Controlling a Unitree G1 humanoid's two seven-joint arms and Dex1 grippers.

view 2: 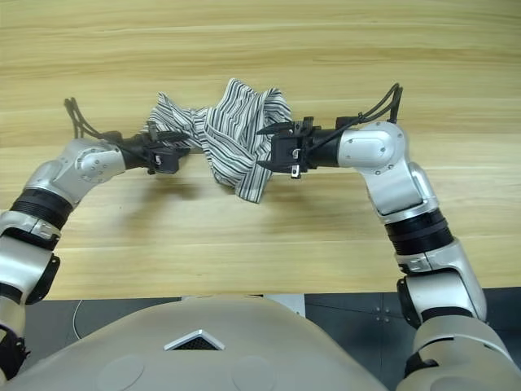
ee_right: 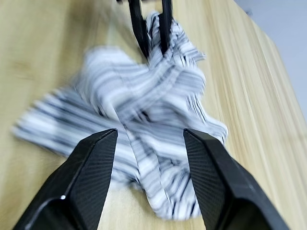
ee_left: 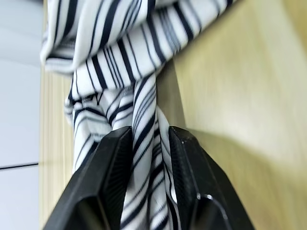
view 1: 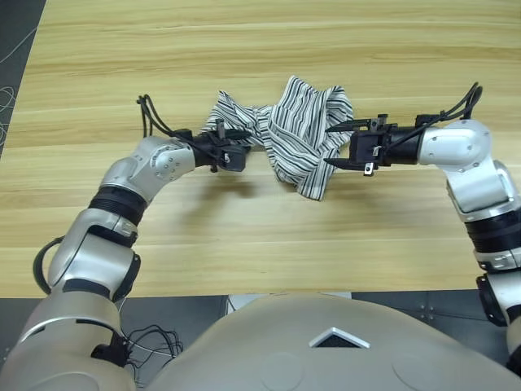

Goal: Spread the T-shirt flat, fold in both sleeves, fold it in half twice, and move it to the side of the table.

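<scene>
the pale wooden worktop (view 1: 244, 244) runs under both arms. the striped t-shirt (view 1: 297, 134) sits on it between the two sets of jaws, crumpled into a bunched heap with nothing spread flat. the left gripper (ee_left: 148, 136) has its jaws narrowed on a twisted fold at the side of the heap nearest it, with cloth pinched between them. the right gripper (view 1: 328, 145) faces it from the opposite side, jaws partly open and holding nothing, tips right at the cloth's edge; contact cannot be told.
</scene>
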